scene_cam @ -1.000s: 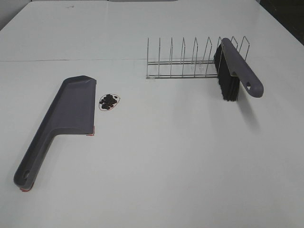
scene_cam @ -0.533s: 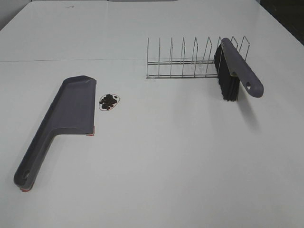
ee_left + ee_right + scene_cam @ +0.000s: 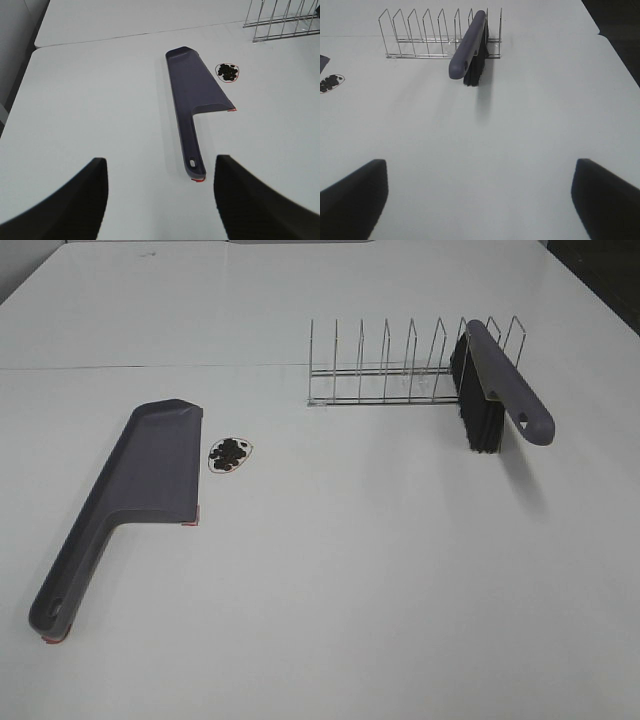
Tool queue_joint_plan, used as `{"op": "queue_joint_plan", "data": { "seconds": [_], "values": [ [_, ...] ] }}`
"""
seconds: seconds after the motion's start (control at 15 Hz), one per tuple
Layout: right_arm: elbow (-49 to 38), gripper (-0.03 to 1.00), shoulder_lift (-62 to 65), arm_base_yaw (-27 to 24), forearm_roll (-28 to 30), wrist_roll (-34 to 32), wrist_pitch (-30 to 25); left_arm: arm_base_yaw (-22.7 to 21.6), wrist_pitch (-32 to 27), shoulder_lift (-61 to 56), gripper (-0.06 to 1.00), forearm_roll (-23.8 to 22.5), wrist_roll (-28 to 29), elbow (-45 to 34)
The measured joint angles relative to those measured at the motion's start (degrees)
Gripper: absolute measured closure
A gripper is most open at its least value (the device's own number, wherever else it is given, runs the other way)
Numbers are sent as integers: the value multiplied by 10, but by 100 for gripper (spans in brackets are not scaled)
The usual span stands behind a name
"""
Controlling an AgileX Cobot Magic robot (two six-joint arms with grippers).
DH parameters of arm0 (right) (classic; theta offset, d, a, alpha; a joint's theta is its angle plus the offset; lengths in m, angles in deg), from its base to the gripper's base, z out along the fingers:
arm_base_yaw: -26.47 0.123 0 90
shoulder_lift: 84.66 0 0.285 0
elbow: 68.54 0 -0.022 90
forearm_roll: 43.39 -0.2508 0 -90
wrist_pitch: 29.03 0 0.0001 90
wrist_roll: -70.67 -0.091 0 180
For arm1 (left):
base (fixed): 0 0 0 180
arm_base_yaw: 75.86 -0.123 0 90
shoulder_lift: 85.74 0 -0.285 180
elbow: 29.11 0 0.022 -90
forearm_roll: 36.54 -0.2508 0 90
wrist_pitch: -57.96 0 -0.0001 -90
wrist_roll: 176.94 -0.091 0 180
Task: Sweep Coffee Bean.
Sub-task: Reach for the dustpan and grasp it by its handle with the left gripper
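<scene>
wire rack (image 3: pixel 386 370): upright on white worktop (image 3: pixel 380 570) | brush (image 3: pixel 505 380): leaning in rack's end slot | dustpan (image 3: pixel 150 475): flat, well apart

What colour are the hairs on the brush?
Black bristles; the exterior high view shows them best.

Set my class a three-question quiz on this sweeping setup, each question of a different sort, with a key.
1. True or false: the brush lies inside the dustpan.
2. Where is the coffee bean cluster? A) inside the dustpan; B) on the table, just beside the dustpan's wide end; C) under the brush.
3. Fill in: the left tool and the right tool are both ____ and hold nothing.

Key: 1 false, it rests in the wire rack; 2 B; 3 open.
</scene>
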Motion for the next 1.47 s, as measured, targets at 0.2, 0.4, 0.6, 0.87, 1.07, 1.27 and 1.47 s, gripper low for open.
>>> {"op": "queue_joint_plan", "data": {
  "seconds": [0.2,0.4,0.6,0.87,1.07,1.27,1.47],
  "values": [
    [0,11,0,0,0,0,0,0,44,56,38,1,0,13],
    [0,11,0,0,0,0,0,0,108,178,38,18,1,25],
    [0,11,0,0,0,0,0,0,150,306,38,56,1,27],
    [0,11,0,0,0,0,0,0,153,522,38,96,1,72],
    [0,11,0,0,0,0,0,0,131,665,36,107,2,133],
    [0,11,0,0,0,0,0,0,104,801,36,107,7,209],
    [0,11,0,0,0,0,0,0,91,890,34,107,22,262]
  ]
}}
